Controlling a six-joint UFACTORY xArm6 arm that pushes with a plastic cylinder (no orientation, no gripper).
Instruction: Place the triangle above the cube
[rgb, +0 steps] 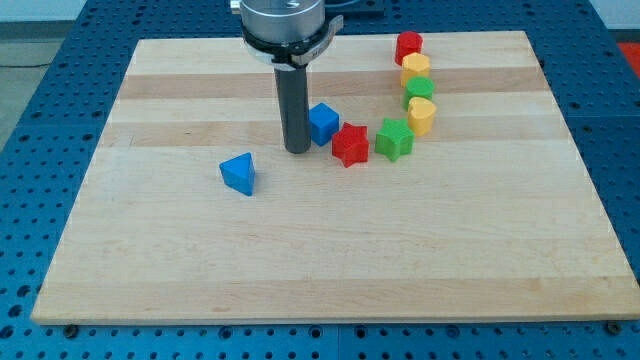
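While lying toward view's lower left, blue triangle (238, 173) well apart from blue cube (322, 123). My tip (297, 150) just left of cube, possibly touching. No claw: bare rod. Red star (350, 145), green star (394, 139) beside.

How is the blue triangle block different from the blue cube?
The blue triangle block has a pointed, wedge-like shape; the blue cube is boxy. The triangle sits alone toward the view's left, while the cube lies right beside my tip and next to the red star block. Both are the same blue.
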